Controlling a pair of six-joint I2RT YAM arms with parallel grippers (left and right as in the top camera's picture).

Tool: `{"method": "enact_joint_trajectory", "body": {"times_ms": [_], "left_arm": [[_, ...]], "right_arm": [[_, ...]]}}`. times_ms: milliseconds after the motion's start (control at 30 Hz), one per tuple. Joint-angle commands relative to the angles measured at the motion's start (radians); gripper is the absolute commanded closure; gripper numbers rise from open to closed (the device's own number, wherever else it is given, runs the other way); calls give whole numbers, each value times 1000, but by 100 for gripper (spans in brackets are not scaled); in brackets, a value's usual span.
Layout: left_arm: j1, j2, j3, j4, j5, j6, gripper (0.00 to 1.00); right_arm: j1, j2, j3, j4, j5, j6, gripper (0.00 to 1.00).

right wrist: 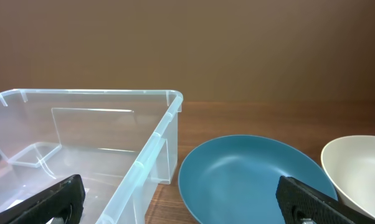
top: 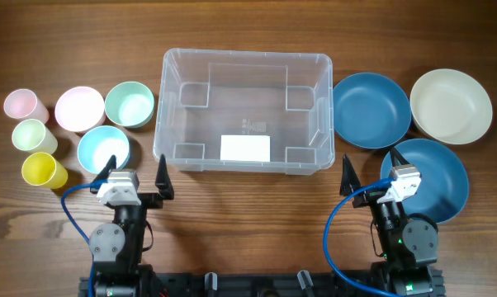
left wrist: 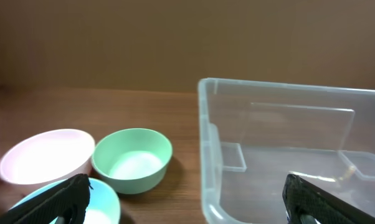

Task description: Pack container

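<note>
The container is a large clear plastic bin at the table's centre, empty, with a white label on its base. My left gripper is open and empty, just in front of the bin's near left corner. In the left wrist view the left gripper spans the bin's corner and a light blue bowl. My right gripper is open and empty, in front of the bin's near right corner. In the right wrist view the right gripper faces the bin's wall and a blue plate.
Left of the bin are a pink bowl, a green bowl, a light blue bowl, and pink, pale green and yellow cups. To its right are two blue plates and a cream plate.
</note>
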Motion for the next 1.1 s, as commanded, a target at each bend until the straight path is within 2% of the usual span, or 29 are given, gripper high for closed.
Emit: {"method": "enact_joint_trajectory", "body": {"times_ms": [0,133,233,333,633,767,1067], "left_arm": [[-6,3,130,-34,-136,-89,0],[-6,94,306,-62,-267,-116,0],[-6,214,457,-64,-327,-104,0],[-6,369,632,-132,-380,-101,0],[-6,837,1129,-670,-378,-102,0],[-6,933,1207,-845,-378,-101,0],[-6,943,1207,-918,-375,-101,0]], "right_arm": [[0,7,-2,3,-13,-10,0],[0,6,-2,3,-13,-10,0],[0,6,-2,3,-13,-10,0],[0,6,-2,3,-13,-10,0],[0,6,-2,3,-13,-10,0],[0,6,-2,3,-13,-10,0],[0,6,-2,3,-13,-10,0]]}}
